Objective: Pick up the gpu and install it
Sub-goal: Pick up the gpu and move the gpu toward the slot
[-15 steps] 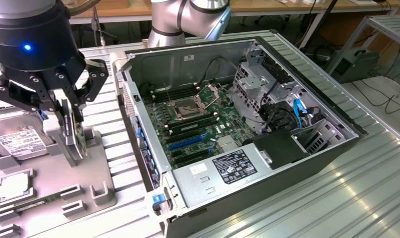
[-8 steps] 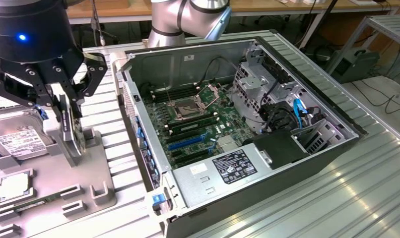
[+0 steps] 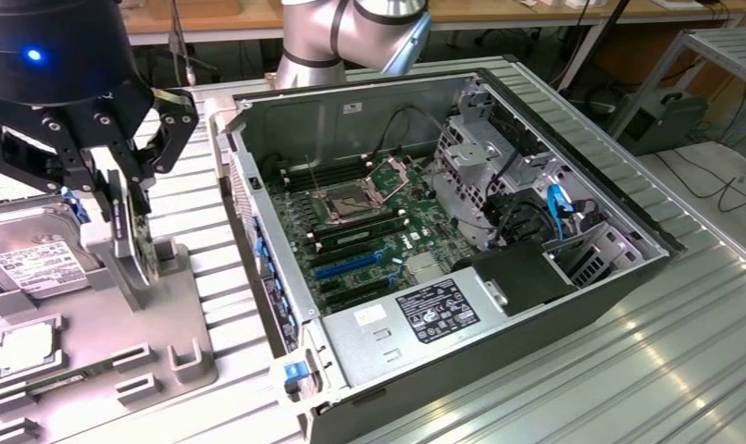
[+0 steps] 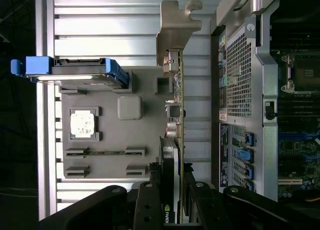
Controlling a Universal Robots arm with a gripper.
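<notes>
The gpu (image 3: 129,236) stands on edge over the grey holder tray (image 3: 163,305) at the exterior view's left. My gripper (image 3: 114,199) comes down on it from above, and its black fingers (image 3: 142,176) press on both faces of the card. In the wrist view the gpu (image 4: 172,115) runs edge-on away from my gripper (image 4: 171,190), with the silver bracket (image 4: 175,34) at its far end. I cannot tell whether the card's lower edge still rests in the tray. The open computer case (image 3: 274,120) lies at the exterior view's right, its motherboard (image 3: 361,231) and blue slots (image 3: 348,266) exposed.
On the tray (image 4: 130,140), a silver hard drive (image 3: 28,250) in a blue carrier (image 4: 75,72) stands close beside the gripper. A processor chip (image 3: 25,344) lies flat there too. The case's perforated rear wall (image 4: 240,74) is near the card. The arm's base (image 3: 336,37) rises behind the case.
</notes>
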